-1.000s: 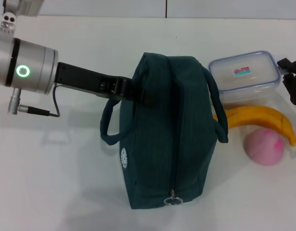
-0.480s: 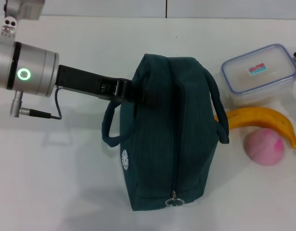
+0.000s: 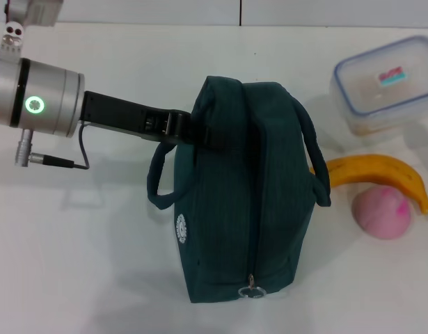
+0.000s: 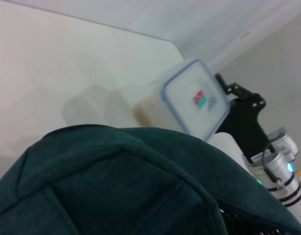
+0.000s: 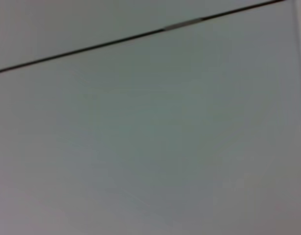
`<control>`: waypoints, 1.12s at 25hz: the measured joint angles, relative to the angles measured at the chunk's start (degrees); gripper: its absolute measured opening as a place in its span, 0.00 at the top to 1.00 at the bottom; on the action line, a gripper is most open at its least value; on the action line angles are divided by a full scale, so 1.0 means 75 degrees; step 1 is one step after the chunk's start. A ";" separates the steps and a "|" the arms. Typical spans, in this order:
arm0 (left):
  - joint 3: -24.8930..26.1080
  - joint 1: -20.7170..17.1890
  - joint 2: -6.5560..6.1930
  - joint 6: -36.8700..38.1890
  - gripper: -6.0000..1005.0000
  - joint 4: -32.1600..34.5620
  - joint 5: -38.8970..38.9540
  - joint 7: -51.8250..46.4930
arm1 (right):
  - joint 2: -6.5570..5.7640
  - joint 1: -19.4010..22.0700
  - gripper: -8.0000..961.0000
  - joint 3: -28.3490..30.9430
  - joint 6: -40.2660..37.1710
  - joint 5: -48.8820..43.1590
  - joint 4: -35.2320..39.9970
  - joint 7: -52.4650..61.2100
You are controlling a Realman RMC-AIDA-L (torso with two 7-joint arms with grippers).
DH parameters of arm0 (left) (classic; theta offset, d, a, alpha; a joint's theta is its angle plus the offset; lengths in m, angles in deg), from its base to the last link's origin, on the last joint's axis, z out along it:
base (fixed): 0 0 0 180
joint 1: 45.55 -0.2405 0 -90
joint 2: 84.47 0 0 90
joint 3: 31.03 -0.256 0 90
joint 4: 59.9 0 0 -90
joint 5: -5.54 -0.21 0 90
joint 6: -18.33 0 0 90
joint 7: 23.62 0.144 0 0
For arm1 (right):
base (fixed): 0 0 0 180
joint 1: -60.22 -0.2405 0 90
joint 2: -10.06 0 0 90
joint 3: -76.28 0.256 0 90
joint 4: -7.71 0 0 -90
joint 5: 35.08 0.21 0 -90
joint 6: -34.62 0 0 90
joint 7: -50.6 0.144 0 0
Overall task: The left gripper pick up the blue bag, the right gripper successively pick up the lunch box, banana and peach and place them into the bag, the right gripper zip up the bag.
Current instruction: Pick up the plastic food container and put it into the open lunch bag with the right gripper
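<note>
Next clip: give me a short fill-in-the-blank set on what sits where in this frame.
1. The left tool grips the blue bag at its ___ end, opposite the zipper pull.
2. The peach touches the ___.
3. The lunch box is raised off the table with its lid ___.

Missing words: far; banana; on

A plain white table [image 3: 74, 236] is taking up nearly the whole head view. A tiny dark speck [image 3: 254, 53] is sitting on it near the far edge. Beyond that edge a pale grey wall [image 3: 130, 10] is rising, and a thin dark vertical seam [image 3: 240, 12] is dividing it into two panels. In the right wrist view a pale grey surface [image 5: 150, 147] is filling the picture, with a thin dark line [image 5: 91, 47] slanting across it.
</note>
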 joint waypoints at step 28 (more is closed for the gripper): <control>0.0001 0.0781 -0.0010 -0.0551 0.95 -0.0758 -0.0011 0.0615 | 0.0014 -0.1955 0.86 -0.0097 -0.0732 -0.0077 -0.0585 0.0405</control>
